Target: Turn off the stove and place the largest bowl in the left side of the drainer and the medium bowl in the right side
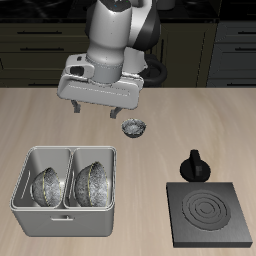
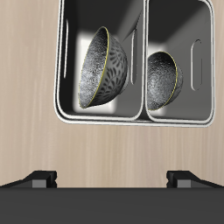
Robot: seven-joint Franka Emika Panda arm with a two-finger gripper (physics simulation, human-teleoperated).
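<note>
The drainer (image 1: 20, 210) (image 2: 143, 117) stands near the table's front edge. The largest bowl (image 1: 91, 183) (image 2: 107, 68) leans on its side in the compartment nearer the stove. In the other compartment the medium bowl (image 1: 48, 186) (image 2: 163, 80) also rests tilted. The stove (image 1: 210, 212) has dark coil rings, and its black knob (image 1: 193, 165) sits just behind it. My gripper (image 1: 98, 108) (image 2: 112, 179) hangs open and empty above the table, behind the drainer and apart from it.
A tiny silver bowl (image 1: 133, 127) sits upright on the table, farther back than the drainer and beside my gripper. Dark cabinets line the wall behind the table.
</note>
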